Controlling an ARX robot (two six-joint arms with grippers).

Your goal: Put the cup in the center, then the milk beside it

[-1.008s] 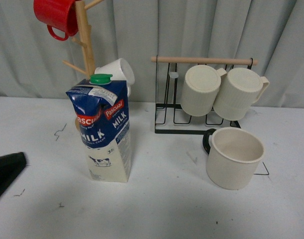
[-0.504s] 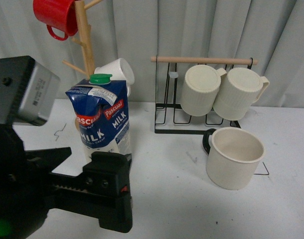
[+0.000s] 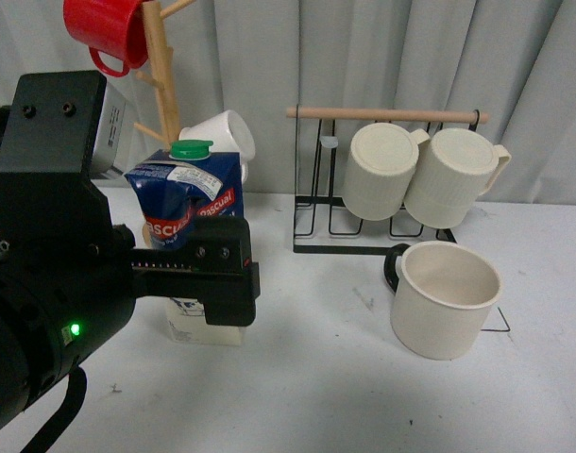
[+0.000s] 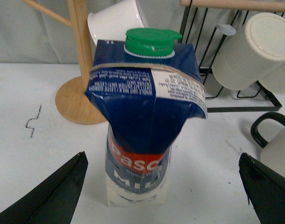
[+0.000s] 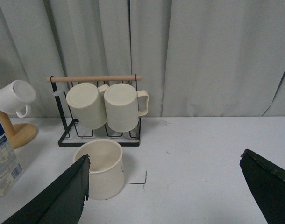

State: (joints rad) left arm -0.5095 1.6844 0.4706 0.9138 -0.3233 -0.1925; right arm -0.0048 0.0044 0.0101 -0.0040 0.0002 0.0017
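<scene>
Directly ahead of the left gripper (image 4: 162, 157), jaws spread wide, stands one milk (image 4: 145, 116), left of the wire rack (image 3: 382, 114). One cup (image 3: 446, 300) sits before that rack and two ribbed mugs (image 3: 378, 170) hang on it. The right gripper (image 5: 164, 158) gapes too.

Left arm (image 3: 52, 274) fills the left side of the front view, wrist reaching forward. Left gripper (image 4: 162, 157) has its jaws spread wide apart. Right gripper (image 5: 164, 157) is spread just as wide, both fingers pointing forward.

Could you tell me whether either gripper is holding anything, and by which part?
Nothing is held. The left gripper is open, fingers clear of the milk on both sides; the right gripper is open and empty.
</scene>
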